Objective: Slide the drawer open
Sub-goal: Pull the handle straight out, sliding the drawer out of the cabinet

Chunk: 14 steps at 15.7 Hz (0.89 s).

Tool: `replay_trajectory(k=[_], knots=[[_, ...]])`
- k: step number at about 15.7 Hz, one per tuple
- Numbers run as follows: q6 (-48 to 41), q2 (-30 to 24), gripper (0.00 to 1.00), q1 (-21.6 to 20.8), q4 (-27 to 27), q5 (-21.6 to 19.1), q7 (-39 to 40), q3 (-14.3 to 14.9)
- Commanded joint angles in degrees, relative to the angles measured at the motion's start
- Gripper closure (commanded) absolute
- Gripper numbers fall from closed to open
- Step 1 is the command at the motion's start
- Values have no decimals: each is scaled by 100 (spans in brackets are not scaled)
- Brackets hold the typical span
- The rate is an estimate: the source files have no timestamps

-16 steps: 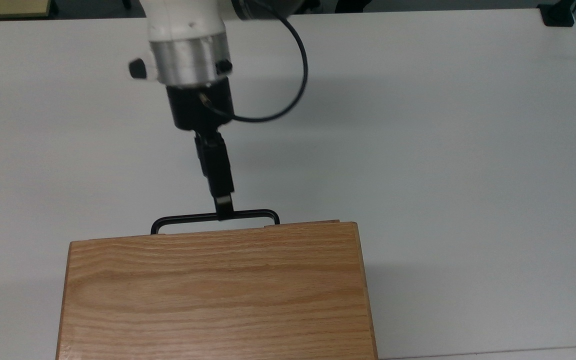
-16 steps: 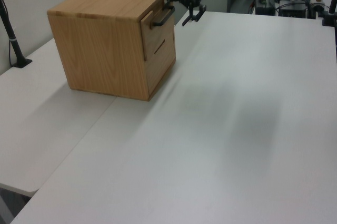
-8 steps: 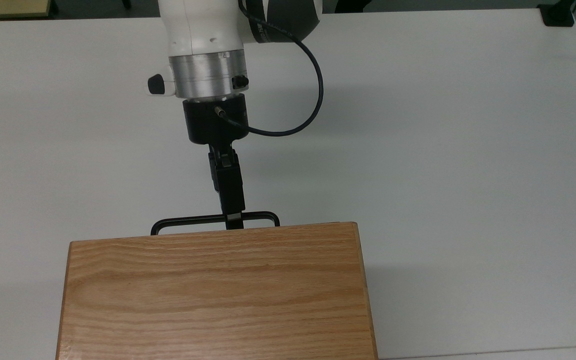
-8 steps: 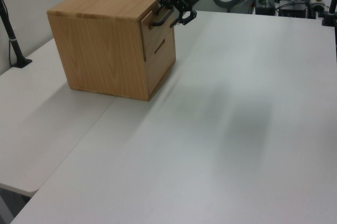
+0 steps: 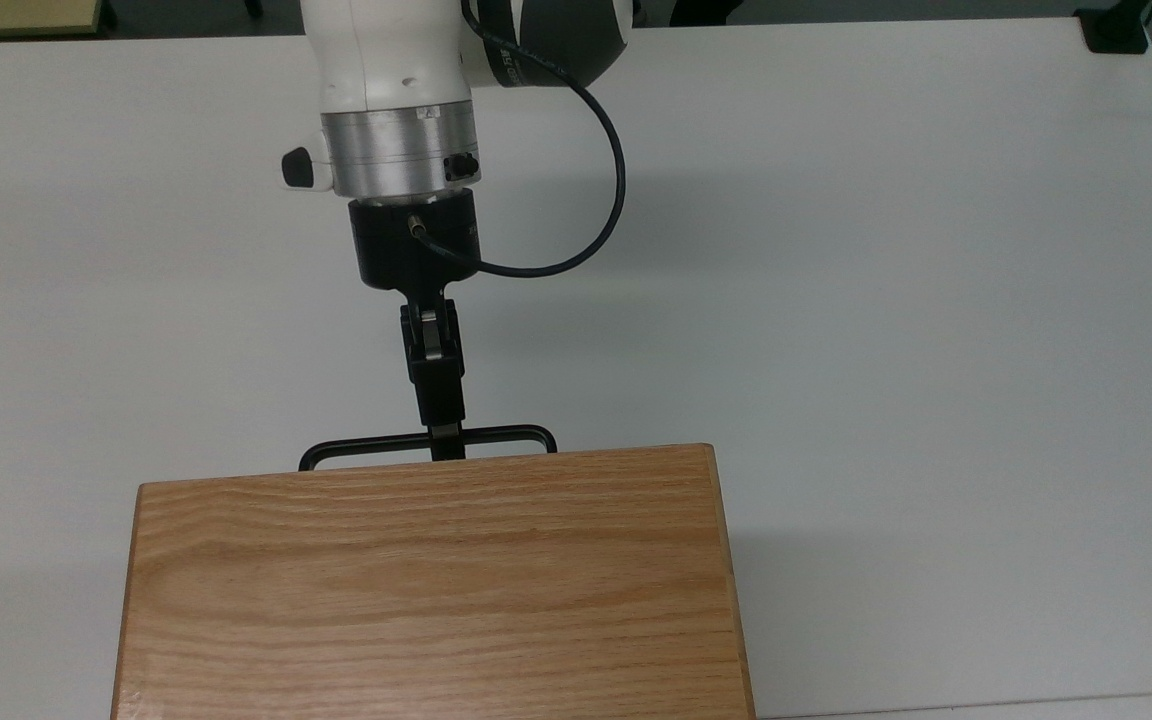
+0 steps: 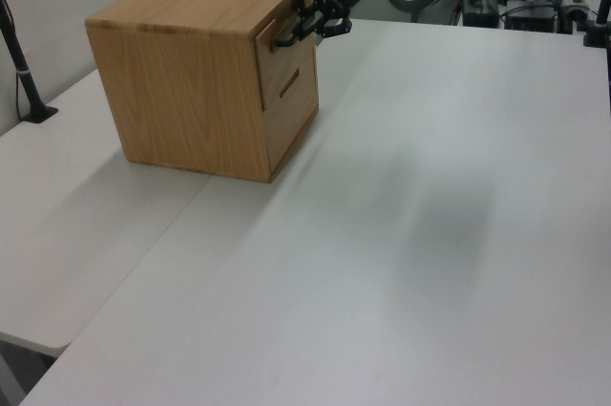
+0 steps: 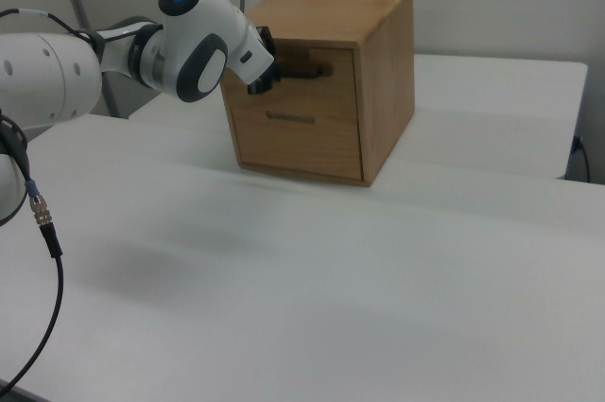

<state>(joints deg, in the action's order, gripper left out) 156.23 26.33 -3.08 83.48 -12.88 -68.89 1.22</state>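
The drawer point(image 6: 277, 62) is the upper of two oak fronts on a box-shaped cabinet point(image 5: 436, 580), and it sits flush with the cabinet. Its black bar handle point(image 5: 356, 444) sticks out past the cabinet's far edge in the top view. My gripper point(image 5: 444, 438) reaches down from the top view's upper side and is shut on the middle of that handle. In the left view the gripper point(image 6: 304, 26) sits against the handle point(image 6: 284, 41) at the cabinet's upper right corner. In the right view the gripper point(image 7: 274, 73) meets the handle point(image 7: 310, 70) on the drawer point(image 7: 326, 88).
The cabinet stands on a wide white table point(image 5: 836, 300). A lower drawer front with a thin slot point(image 7: 291, 118) lies under the upper one. A black post point(image 6: 24, 72) rises at the left view's left. A black clamp point(image 5: 1116, 30) sits at the table's far right corner.
My open fingers moved in over the handle and closed on it. A thin strip of drawer front seen past the cabinet top no longer shows.
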Motion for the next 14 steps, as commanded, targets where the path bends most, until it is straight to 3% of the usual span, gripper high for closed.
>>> replay_trajectory(k=[1,5,11,14], knots=[[-65,-163,100,-53,194,40,113,141],[-416,-707,100,-44,712,14,271,133],[-855,-2226,100,-79,2372,-118,798,124],[-1497,-2693,100,-53,2699,-363,1166,133]])
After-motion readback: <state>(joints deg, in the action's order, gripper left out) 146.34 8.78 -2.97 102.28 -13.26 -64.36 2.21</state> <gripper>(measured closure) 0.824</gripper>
